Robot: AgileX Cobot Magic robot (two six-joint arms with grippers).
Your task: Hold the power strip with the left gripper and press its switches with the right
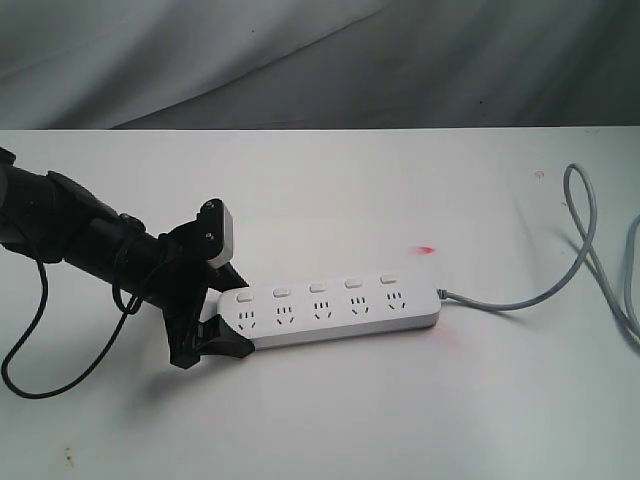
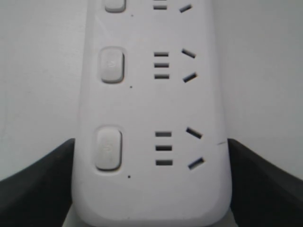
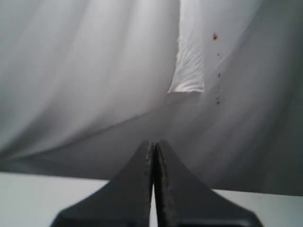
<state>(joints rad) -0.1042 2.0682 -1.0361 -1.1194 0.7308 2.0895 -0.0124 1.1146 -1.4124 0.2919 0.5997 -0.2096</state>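
The white power strip (image 1: 335,312) lies flat on the white table, its grey cord (image 1: 520,301) running off to the right. Its switches (image 1: 317,288) form a row along the far edge. My left gripper (image 1: 231,312) is shut on the strip's left end, one black finger on each long side. In the left wrist view the fingers (image 2: 42,182) press both edges of the strip (image 2: 151,109), with the nearest switch (image 2: 109,148) between them. My right gripper (image 3: 154,145) is shut on nothing, faces the grey cloth, and is out of the exterior view.
The cord loops near the table's right edge (image 1: 590,240). A small red mark (image 1: 427,248) sits on the table behind the strip. A grey cloth backdrop (image 1: 320,60) hangs behind the table. A thin black cable (image 1: 40,350) droops from the left arm.
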